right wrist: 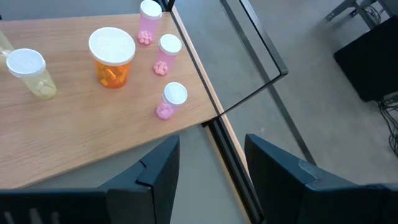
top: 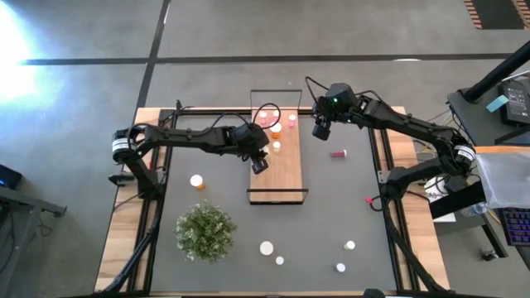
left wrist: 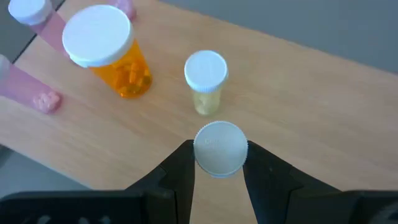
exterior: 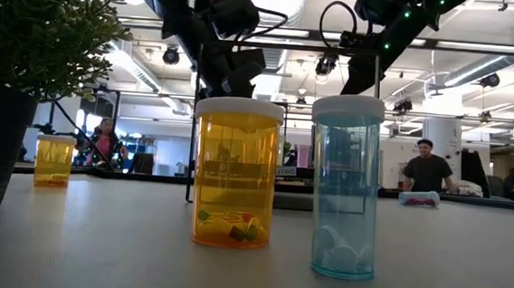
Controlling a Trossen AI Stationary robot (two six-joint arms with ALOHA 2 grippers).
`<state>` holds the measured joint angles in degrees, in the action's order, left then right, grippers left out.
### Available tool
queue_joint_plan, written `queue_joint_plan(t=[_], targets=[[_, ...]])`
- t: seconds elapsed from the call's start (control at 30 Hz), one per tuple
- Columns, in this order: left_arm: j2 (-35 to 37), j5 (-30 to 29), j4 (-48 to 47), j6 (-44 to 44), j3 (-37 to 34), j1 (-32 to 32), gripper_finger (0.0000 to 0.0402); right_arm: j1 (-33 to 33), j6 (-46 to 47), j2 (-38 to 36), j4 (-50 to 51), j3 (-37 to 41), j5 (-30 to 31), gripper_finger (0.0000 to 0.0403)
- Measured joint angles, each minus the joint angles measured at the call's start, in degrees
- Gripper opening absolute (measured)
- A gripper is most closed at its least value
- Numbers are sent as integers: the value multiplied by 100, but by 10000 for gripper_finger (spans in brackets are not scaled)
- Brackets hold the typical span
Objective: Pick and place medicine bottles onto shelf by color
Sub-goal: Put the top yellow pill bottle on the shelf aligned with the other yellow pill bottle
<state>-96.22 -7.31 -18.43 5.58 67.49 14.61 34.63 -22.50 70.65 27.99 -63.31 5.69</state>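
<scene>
The light-brown shelf (top: 280, 170) lies in the middle of the mat. At its far end stand three pink bottles (right wrist: 166, 53), an orange bottle (left wrist: 112, 50) and a pale white-capped bottle (left wrist: 205, 79). My left gripper (left wrist: 217, 163) is over the shelf's middle (top: 259, 161), shut on a white-capped bottle (left wrist: 219, 148). My right gripper (right wrist: 208, 168) is open and empty, above the mat beside the shelf's far right corner (top: 321, 128). A pink bottle (top: 339, 153) lies on its side on the mat to the right of the shelf. My left gripper pinches the white-capped bottle between its two fingers, at the round cap's opposite sides (left wrist: 200, 154). The fingers come from above, pointing down. The cap hides the bottle's body, and I cannot tell whether the bottle stands on the shelf or hangs clear.
An orange bottle (top: 197, 181) stands on the mat left of the shelf, and a bushy plant (top: 204, 230) at the near left. Several white-capped bottles (top: 267, 247) stand near the front edge. The shelf's black wire frame (right wrist: 261, 56) rises at its far end. People show beyond the table (exterior: 427, 170).
</scene>
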Motion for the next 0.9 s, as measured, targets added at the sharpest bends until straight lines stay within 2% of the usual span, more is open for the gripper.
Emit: queue_joint_plan(t=[0.5, 0.9], targets=[[-195, -31, -75, 9, 83, 122, 103, 0, 0, 0, 0, 0, 0, 171], [-188, -48, -547, 22, 325, 229, 103, 0, 1, 0, 0, 0, 0, 171]])
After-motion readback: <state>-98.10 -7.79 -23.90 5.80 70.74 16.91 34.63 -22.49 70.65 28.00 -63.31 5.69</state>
